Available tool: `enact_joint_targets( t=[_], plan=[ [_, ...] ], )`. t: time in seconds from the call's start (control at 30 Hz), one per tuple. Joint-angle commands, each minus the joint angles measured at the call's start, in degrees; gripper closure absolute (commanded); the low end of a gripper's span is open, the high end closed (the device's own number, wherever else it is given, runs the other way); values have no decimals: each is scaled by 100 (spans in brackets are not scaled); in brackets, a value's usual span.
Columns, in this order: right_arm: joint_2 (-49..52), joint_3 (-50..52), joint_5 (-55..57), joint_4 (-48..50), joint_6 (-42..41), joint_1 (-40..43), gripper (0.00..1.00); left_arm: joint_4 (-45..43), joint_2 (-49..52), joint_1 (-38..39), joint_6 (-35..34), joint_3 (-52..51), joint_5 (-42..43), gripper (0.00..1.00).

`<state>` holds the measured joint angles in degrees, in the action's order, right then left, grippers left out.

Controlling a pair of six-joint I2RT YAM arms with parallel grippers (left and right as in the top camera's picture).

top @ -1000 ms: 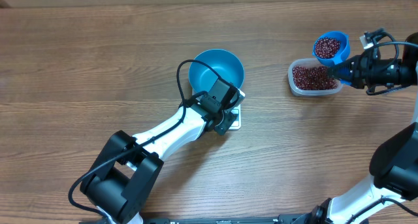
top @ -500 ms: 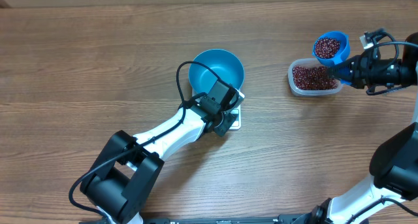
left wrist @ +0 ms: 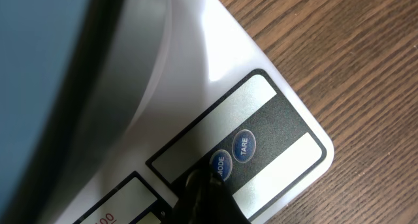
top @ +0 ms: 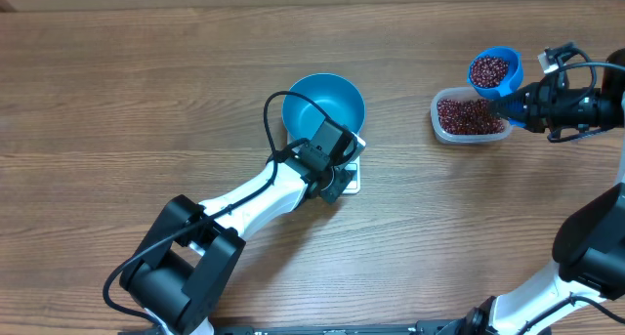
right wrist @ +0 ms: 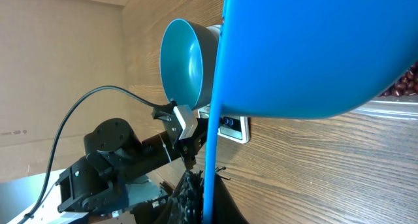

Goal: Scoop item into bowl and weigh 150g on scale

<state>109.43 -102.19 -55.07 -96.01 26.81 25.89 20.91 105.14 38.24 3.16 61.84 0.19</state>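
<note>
the beans [top: 467,114] are small, dark red-brown and glossy. most lie as a loose layer in a clear tub [top: 437,108] at the right of the desk [top: 146,81]. another lot fills the cup of a blue scoop [top: 494,71], which is held mouth up over the tub's far right corner.

the right gripper [top: 521,103] is clamped on the scoop's handle. the handle runs from the cup down toward the right arm, so the scoop's long axis lies on a diagonal across the tub's right end. the tub itself is longer left to right.

well apart to the left, near the middle of the desk, the blue bowl [top: 324,103] sits on the white scale [top: 354,179] and covers most of it. i see only plain blue inside the bowl. the scale's button edge pokes out on the near side, toward the left arm's base.

the left gripper [left wrist: 202,188] is pinched closed over that edge, with its dark tip at the mode button [left wrist: 221,165]. i cannot tell whether it presses. the tare button [left wrist: 243,145] just beside it is uncovered. from overhead, the left arm and its cable cross the bowl's near-left rim and hide much of the scale's panel.
</note>
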Motion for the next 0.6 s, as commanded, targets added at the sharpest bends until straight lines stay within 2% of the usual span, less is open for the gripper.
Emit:
enact_joint_targets(
  t=[0.0, 0.57],
  plan=[
    [-205, -31, -107, 26, 66, 17, 96, -46, 52, -2, -57, -63, -79, 96],
    [-205, -31, -107, 26, 68, 17, 96, -144, 52, -2, -55, -63, -83, 96]
  ],
)
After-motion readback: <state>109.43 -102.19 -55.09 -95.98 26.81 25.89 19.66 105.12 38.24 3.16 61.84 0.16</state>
